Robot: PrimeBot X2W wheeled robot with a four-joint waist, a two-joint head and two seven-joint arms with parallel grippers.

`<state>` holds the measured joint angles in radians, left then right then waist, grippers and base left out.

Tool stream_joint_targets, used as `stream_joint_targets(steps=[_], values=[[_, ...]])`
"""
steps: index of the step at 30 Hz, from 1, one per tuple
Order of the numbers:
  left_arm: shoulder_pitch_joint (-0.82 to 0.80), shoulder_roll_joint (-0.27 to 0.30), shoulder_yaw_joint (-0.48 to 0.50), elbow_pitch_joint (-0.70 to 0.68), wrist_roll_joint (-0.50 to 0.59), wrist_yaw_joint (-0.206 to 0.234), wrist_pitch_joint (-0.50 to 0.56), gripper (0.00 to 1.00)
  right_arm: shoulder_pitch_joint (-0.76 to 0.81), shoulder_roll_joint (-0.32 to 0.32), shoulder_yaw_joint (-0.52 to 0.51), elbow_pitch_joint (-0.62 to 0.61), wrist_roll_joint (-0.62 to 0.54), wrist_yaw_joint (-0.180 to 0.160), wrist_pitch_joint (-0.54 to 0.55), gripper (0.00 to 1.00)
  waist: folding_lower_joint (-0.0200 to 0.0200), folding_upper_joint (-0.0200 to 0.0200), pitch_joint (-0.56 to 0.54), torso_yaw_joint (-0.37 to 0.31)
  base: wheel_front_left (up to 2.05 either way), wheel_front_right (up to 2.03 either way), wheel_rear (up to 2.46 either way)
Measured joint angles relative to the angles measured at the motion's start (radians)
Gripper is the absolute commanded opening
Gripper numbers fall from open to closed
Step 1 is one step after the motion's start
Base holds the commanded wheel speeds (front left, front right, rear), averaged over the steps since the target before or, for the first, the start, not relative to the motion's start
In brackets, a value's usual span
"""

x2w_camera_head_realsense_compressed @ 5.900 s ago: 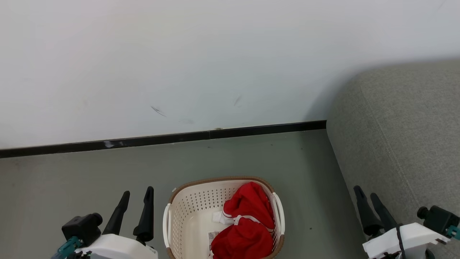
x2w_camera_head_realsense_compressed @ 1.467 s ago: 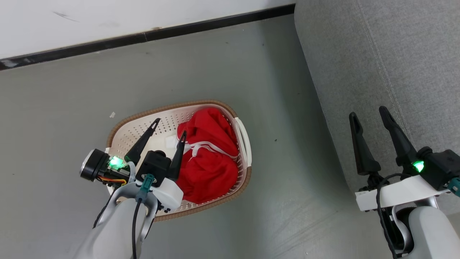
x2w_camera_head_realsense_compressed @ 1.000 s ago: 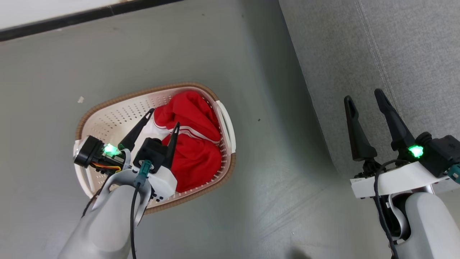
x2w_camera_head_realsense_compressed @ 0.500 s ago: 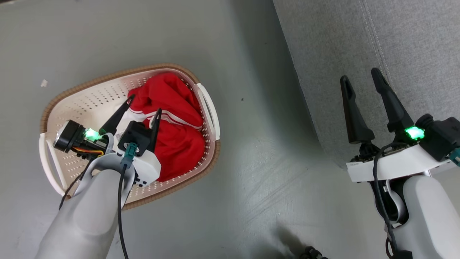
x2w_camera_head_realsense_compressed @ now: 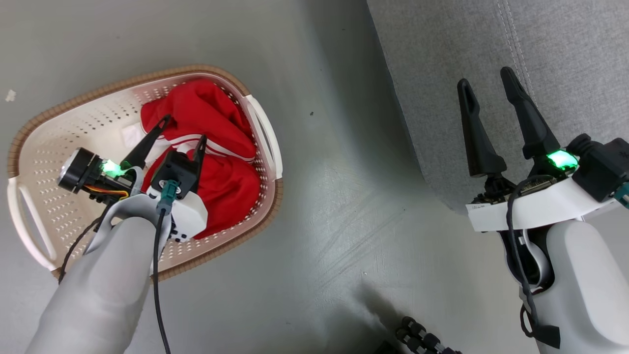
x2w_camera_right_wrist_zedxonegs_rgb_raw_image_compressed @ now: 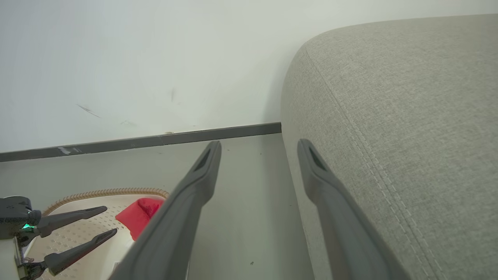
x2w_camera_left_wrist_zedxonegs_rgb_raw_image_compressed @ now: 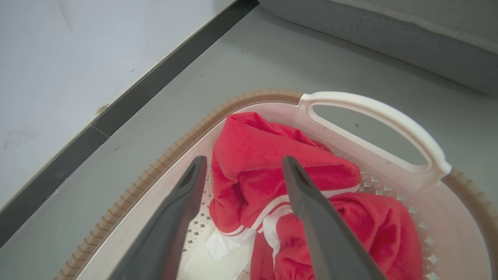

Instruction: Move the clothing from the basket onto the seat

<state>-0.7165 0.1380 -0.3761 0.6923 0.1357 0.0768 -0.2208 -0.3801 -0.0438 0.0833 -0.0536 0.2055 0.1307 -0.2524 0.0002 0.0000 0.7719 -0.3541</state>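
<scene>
Red clothing (x2w_camera_head_realsense_compressed: 211, 142) (x2w_camera_left_wrist_zedxonegs_rgb_raw_image_compressed: 272, 171) with white stripe trim is piled in the right half of the cream basket (x2w_camera_head_realsense_compressed: 59, 147) (x2w_camera_left_wrist_zedxonegs_rgb_raw_image_compressed: 373, 112) on the floor. My left gripper (x2w_camera_head_realsense_compressed: 184, 129) (x2w_camera_left_wrist_zedxonegs_rgb_raw_image_compressed: 242, 164) hangs open just over the pile, its two fingers straddling the upper garment without closing on it. My right gripper (x2w_camera_head_realsense_compressed: 484, 78) (x2w_camera_right_wrist_zedxonegs_rgb_raw_image_compressed: 258, 146) stands open and empty at the left edge of the grey seat (x2w_camera_head_realsense_compressed: 565, 44) (x2w_camera_right_wrist_zedxonegs_rgb_raw_image_compressed: 408, 116). In the right wrist view, the left gripper (x2w_camera_right_wrist_zedxonegs_rgb_raw_image_compressed: 105, 221) and a bit of the red clothing (x2w_camera_right_wrist_zedxonegs_rgb_raw_image_compressed: 138, 216) show at the lower left.
The grey floor (x2w_camera_head_realsense_compressed: 334, 206) separates basket and seat. A white wall with a black skirting board (x2w_camera_left_wrist_zedxonegs_rgb_raw_image_compressed: 116, 112) runs behind the basket. A dark ribbed cable (x2w_camera_head_realsense_compressed: 422, 339) lies at the bottom edge of the head view.
The head camera has tilted further down, so basket and seat slid up and left in view. My left gripper has come lower over the red pile, still open. The right gripper has moved sideways and a little lower.
</scene>
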Motion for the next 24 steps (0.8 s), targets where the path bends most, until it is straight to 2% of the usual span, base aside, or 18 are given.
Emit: stream_joint_targets(steps=[10, 24], values=[[-0.028, 0.024, 0.0, 0.045, 0.009, 0.01, 0.0, 1.0, -0.036, 0.001, 0.026, 0.012, 0.018, 0.0, 0.0, 1.0, 0.0, 0.0, 0.037, -0.042, 0.0, 0.0, 0.0], [-0.083, 0.028, 0.007, 0.095, 0.025, 0.035, 0.017, 1.0, -0.036, 0.002, 0.035, 0.028, 0.043, 0.0, 0.0, 1.0, 0.0, 0.0, 0.065, -0.066, 0.0, 0.0, 0.0]])
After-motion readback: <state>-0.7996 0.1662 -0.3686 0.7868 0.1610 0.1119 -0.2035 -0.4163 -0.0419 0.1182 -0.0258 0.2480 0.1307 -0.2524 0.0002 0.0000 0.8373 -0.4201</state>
